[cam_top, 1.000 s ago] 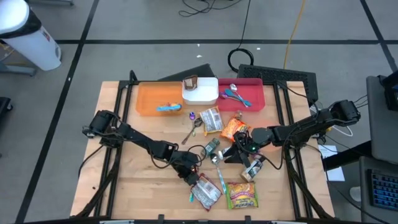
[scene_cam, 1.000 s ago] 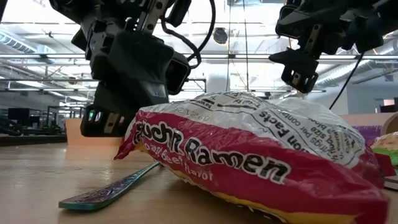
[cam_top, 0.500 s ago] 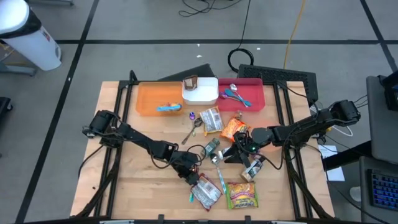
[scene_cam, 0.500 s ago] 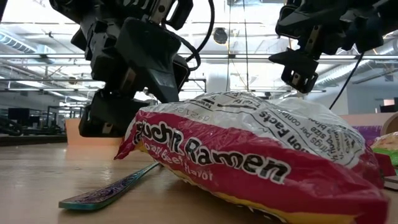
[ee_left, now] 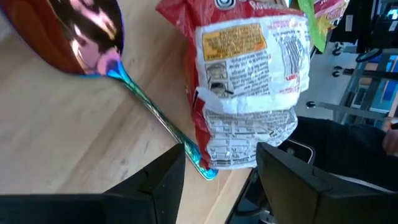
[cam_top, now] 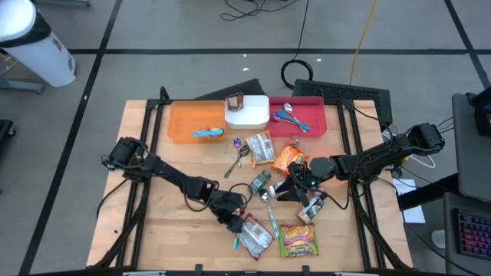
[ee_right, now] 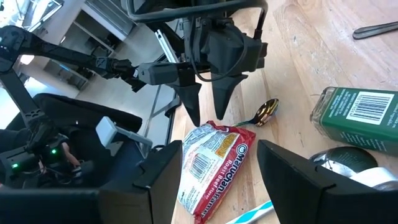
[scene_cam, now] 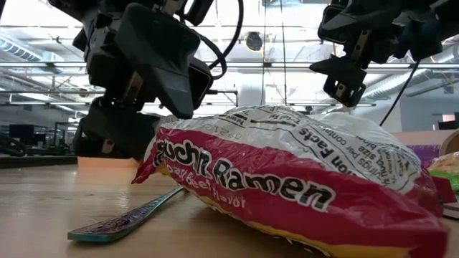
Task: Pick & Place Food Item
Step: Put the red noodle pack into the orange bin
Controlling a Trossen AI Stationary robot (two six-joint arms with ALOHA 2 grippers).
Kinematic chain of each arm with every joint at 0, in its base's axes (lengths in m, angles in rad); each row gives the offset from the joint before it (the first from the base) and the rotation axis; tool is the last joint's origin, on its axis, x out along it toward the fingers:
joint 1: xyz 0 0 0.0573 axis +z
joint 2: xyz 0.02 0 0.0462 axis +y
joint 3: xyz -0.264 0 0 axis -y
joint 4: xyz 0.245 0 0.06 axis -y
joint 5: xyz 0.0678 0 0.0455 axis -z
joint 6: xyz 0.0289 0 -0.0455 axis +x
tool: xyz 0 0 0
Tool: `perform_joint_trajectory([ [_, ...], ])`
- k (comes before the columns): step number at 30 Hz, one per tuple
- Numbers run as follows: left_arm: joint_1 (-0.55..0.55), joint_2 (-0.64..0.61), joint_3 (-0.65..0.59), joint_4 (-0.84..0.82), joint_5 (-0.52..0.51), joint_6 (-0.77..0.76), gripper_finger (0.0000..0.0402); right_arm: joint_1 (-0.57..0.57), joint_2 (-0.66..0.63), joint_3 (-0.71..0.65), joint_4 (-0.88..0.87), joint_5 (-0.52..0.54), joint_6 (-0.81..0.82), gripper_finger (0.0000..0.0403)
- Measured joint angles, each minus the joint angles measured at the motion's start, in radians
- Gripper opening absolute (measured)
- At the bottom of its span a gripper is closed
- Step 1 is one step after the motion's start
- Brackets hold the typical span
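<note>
Since a second ago, left gripper [cam_top: 230,220] has shifted toward the ramen packet [cam_top: 254,236] at the table's [cam_top: 169,230] near edge — jaws wide, empty. We fear they snag the spoon [ee_left: 93,37] alongside.

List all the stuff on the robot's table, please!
Ramen packet: 1, red and white, table's near edge.
Second noodle packet: 1, green and yellow, beside it.
Rainbow spoon: 1, next to the ramen.
Orange tray: 1, far left.
Red tray: 1, far right, holding blue utensils.
White box: 1, between the trays.
Orange snack bag: 1, middle.
Green box: 1, middle.
Left gripper: open, above the ramen.
Right gripper: open, mid-table.
</note>
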Motion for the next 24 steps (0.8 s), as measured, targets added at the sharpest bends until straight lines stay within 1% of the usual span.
perform_joint_trajectory([
  [15,-0.008,0.010,0.001,0.020,-0.009,-0.043,0.0207,0.000,0.000,0.000,-0.005,0.000,-0.008,0.0201],
  [19,-0.012,0.036,0.001,0.028,0.009,-0.075,0.0207,0.000,0.000,0.000,-0.005,0.000,-0.008,0.0201],
  [24,-0.016,0.071,0.001,0.083,0.037,-0.106,0.0207,0.000,0.000,0.000,-0.007,0.000,-0.008,0.0201],
])
